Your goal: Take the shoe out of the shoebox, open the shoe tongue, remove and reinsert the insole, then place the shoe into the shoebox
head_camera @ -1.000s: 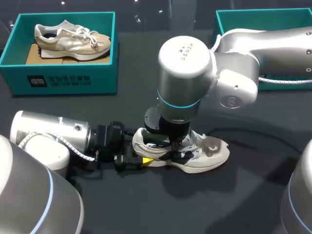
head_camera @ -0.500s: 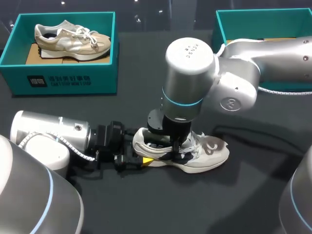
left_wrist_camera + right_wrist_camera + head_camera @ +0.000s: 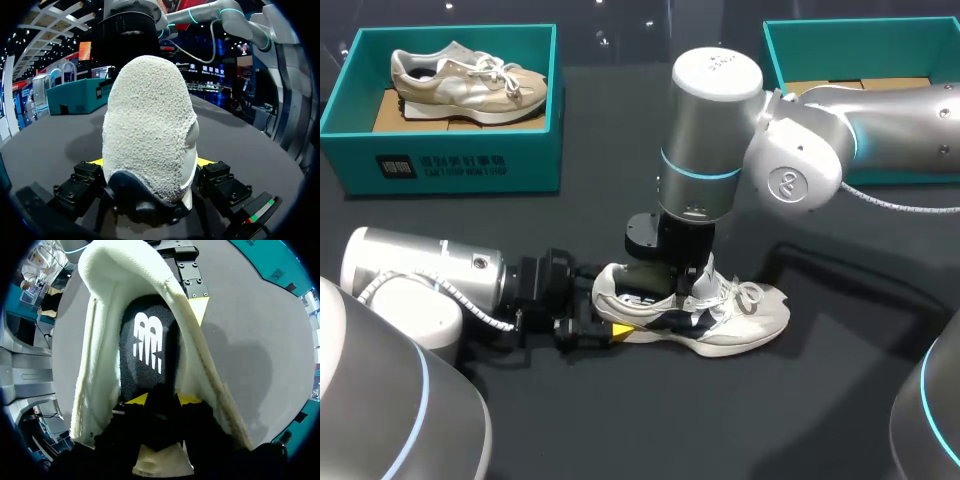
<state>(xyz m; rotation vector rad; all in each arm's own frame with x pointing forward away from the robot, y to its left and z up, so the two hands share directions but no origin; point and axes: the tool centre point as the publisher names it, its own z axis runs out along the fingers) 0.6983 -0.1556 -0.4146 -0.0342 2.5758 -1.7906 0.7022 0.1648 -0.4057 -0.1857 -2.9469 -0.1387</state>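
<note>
**Item in hand.** The insole (image 3: 147, 347) is a dark, fabric-faced sheet with a white mark, thin and pliable by its look. It sits inside the white shoe (image 3: 740, 315).

**Location.** The shoe stands on its sole at the middle of the counter (image 3: 620, 420), outside any box, with its toe toward 3 o'clock and its heel toward 9 o'clock.

**Materials.** The upper is pale mesh with smooth panels and a padded collar. The heel (image 3: 150, 115) is a rounded dome of nubbly, terry-like knit. The laces (image 3: 752, 292) lie slack over the forefoot.

**Right end effector** (image 3: 161, 399). It comes down from 12 o'clock into the shoe's mouth. Its yellow tips stand close together with dark insole material between them, so it is judged to be pinching the insole.

**Left end effector** (image 3: 150, 162). It lies level along the counter from 9 o'clock. Its fingers press on both flanks of the heel, clamping the shoe.

**Step in hand (judged): insole removal.**
- Draw upward along the line of the opening, slowly, since the foam will bend and drag on the lining.
- Hold the heel clamp firm so the shoe does not rise with the insole.
- Steer clear of the loose laces.
- A shallow pinch risks slipping off the fabric face.

**Surroundings.** A teal shoebox (image 3: 775, 50) with rigid card walls stands at 1 o'clock of the shoe. A second teal box (image 3: 470, 165) at 10 o'clock holds a tan shoe (image 3: 470, 80).
</note>
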